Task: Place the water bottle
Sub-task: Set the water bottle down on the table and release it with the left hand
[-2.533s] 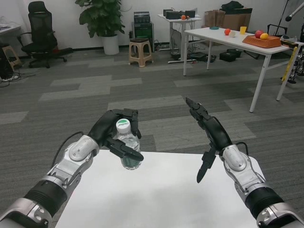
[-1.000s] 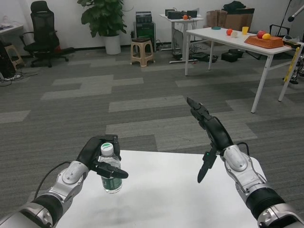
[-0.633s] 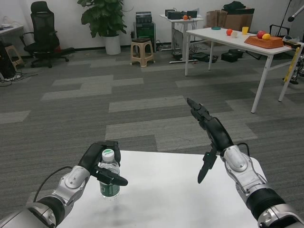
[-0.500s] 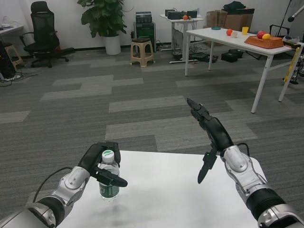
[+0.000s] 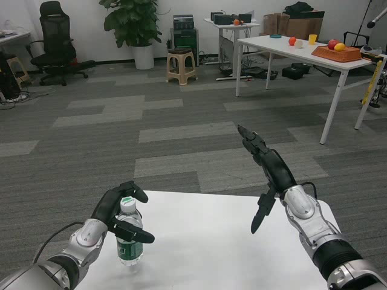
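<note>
Near the left edge of the white tabletop [image 5: 211, 241], one water bottle [image 5: 128, 237] is seen standing upright, with a white cap and a green label. It is gripped by the left hand [image 5: 115, 212], whose fingers [image 5: 134, 234] are wrapped around its upper body just below the cap; whether its base rests fully on the surface cannot be told. One right hand [image 5: 266, 175] is held above the far right part of the tabletop, well apart from the bottle, with its fingers [image 5: 248, 138] stretched out and spread and nothing held in them. Beyond, on the grey carpet, two white tables are counted, the nearer one [image 5: 290, 47] carrying one orange tray [image 5: 334, 53] of fruit. One stool [image 5: 181, 65], one potted plant [image 5: 136, 27] and one black office chair [image 5: 55, 42] are also visible.
</note>
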Tool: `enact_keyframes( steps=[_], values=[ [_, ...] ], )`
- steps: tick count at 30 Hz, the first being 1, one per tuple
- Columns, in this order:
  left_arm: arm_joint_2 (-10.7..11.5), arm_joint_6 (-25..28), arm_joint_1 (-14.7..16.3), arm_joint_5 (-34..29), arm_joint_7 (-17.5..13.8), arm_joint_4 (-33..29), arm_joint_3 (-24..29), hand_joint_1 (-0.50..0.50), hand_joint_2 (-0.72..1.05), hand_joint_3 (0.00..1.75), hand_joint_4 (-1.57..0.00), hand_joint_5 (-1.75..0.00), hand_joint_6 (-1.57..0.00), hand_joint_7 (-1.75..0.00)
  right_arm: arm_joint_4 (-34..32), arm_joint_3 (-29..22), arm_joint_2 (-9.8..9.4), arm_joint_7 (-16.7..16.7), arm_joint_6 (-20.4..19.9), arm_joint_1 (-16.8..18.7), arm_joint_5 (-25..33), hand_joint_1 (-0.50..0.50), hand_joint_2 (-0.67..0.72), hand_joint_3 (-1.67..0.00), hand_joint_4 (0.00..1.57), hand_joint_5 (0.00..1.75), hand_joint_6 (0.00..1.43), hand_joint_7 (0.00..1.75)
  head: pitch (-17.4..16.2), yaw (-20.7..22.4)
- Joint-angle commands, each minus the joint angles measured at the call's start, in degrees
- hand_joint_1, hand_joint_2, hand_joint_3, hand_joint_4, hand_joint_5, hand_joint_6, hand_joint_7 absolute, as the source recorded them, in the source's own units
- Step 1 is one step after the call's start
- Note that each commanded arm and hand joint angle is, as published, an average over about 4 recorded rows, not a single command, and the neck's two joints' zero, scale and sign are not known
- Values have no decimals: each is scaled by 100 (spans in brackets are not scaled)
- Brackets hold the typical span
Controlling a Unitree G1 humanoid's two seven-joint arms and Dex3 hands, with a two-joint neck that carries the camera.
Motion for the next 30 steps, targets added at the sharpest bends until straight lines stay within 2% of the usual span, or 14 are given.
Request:
enact_keyframes(
  steps=[1, 5, 8, 11, 12, 14, 15, 17, 18, 19, 21, 23, 26, 30],
  values=[
    [-7, -172, -16, -203, 79, 17, 31, 9, -2, 9, -108, -175, -60, -140, 34, 16, 6, -46, -14, -107, 31, -46, 66, 0, 0, 0, 0, 0, -1, 17],
    [-7, -176, -11, -274, 79, 17, 2, 2, 3, 9, -97, -175, -54, -136, 39, 22, 10, -46, -14, -123, 31, -46, 66, 0, 0, 0, 0, 0, -22, 10],
    [0, -146, -9, -282, 62, 17, -15, -2, -2, 9, -77, -175, -41, -129, 45, 22, 17, -46, -14, -125, 31, -46, 66, 0, 0, 0, 0, 0, -16, 14],
    [7, -49, 6, -309, -31, 17, -24, -8, -8, 9, -41, -175, -22, -115, 48, 22, 24, -46, -14, -131, 31, -46, 66, 0, 0, 0, 0, 0, -13, 13],
    [9, 15, 15, -335, -90, 15, -31, -14, -13, 9, -24, -175, -14, -101, 48, 22, 24, -46, -14, -131, 31, -46, 66, 0, 0, 0, 0, 0, -16, 14],
    [15, 208, 28, -498, -277, 6, -156, -28, -17, 9, -2, -175, -1, -73, 52, 22, 24, -50, -14, -131, 31, -46, 66, 0, 0, 0, 0, 0, -19, 23],
    [20, 340, 32, -654, -396, 2, -290, -35, -19, 9, 0, -167, 0, -59, 56, 22, 24, -53, -14, -134, 31, -46, 66, 0, 0, 0, 0, 0, -20, 26],
    [29, 509, 32, -928, -549, 0, -551, -42, -19, 9, 0, -149, 0, -44, 63, 22, 24, -53, -14, -138, 31, -46, 66, 0, 0, 0, 0, 0, -21, 30],
    [33, 584, 32, -1065, -615, 0, -683, -44, -19, 9, 0, -128, 0, -37, 65, 22, 24, -50, -14, -140, 31, -46, 66, 0, 0, 0, 0, 0, -24, 28],
    [35, 650, 30, -1135, -672, 0, -758, -46, -19, 9, 0, -115, 0, -33, 65, 22, 24, -50, -14, -140, 31, -46, 66, 0, 0, 0, 0, 0, -27, 25],
    [37, 764, 28, -1218, -769, 0, -850, -48, -28, 9, 0, -77, 0, -23, 65, 22, 24, -53, -14, -140, 31, -46, 66, 0, 0, 0, 0, 0, -37, 20],
    [37, 832, 30, -1229, -831, -3, -881, -49, -44, 9, 0, -56, 0, -16, 65, 22, 24, -55, -14, -140, 31, -46, 66, 0, 0, 0, 0, 0, -43, 19],
    [46, 920, 26, -1238, -976, -42, -916, -50, -61, 9, 0, -51, 0, -9, 72, 22, 24, -55, -14, -145, 31, -46, 66, 0, 0, 0, 0, 0, -42, 28],
    [66, 966, 17, -1282, -1145, -106, -901, -49, -64, 9, 0, -46, 0, 0, 74, 22, 24, -53, -14, -142, 31, -46, 66, 0, 0, 0, 0, 0, -39, 31]
  ],
)
